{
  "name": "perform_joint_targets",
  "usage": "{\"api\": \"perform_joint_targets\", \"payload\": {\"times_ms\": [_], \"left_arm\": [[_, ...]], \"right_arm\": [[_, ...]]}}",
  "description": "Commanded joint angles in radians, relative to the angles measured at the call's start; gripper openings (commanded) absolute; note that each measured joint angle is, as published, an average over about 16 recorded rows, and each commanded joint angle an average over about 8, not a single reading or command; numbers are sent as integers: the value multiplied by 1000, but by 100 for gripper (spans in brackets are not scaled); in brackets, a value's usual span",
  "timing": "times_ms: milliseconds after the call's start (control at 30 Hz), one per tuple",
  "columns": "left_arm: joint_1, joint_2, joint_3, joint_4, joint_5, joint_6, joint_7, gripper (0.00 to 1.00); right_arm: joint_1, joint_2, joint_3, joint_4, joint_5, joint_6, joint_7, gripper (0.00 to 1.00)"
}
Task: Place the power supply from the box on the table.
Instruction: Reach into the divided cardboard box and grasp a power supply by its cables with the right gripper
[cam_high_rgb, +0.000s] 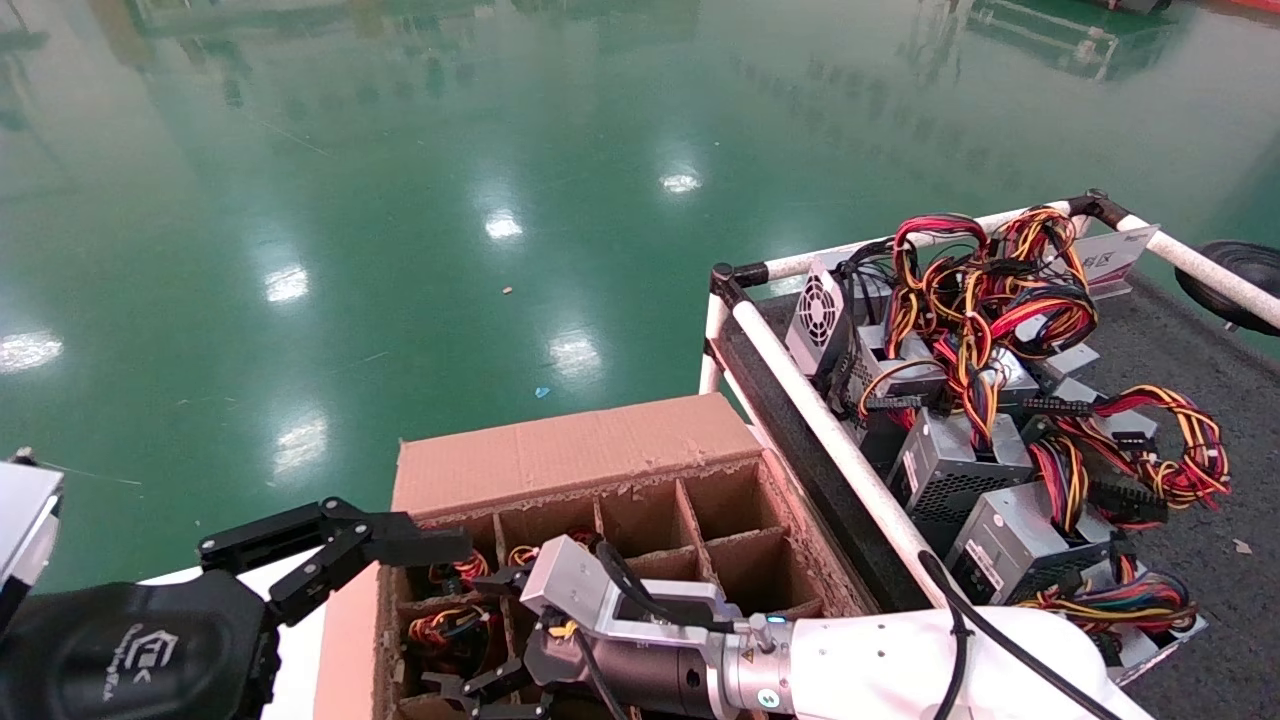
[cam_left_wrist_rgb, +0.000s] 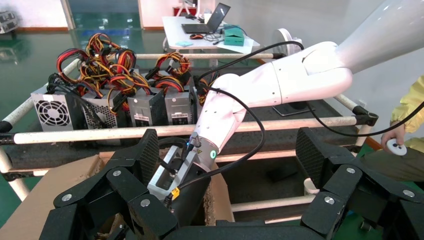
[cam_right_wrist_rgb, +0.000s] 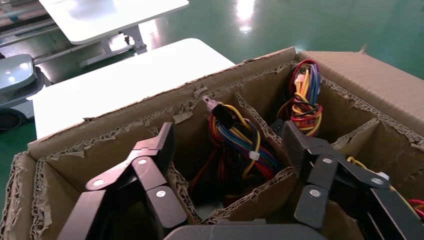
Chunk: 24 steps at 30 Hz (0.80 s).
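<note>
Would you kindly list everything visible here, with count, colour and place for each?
Box: one, brown cardboard with divider cells and torn edges, low in the head view beside the table.
Wire bundles in the box: several, red, yellow, orange, blue and black, standing in cells on the robot's left side of the box; the exact count cannot be told.
Table: one, dark grey surface with white rails, on the robot's right.
Power supplies on the table: a packed group, silver-grey with tangled wires, along the table's near rail.
Floor: green and glossy.
White tables: two, beyond the box.
Left gripper: black, jaws open, at the box's left edge.
Right gripper: black, jaws open, over a cell holding wires.
</note>
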Motion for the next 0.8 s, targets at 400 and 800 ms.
{"api": "perform_joint_targets", "payload": {"times_ms": [400,800], "left_arm": [[0,0,0,0,0,0,0,100],[0,0,1,0,0,0,0,100]], "right_arm": [[13,-2,-33,-24,29,14,15,0],[40,3,-49,-36,69,21,55,0]]}}
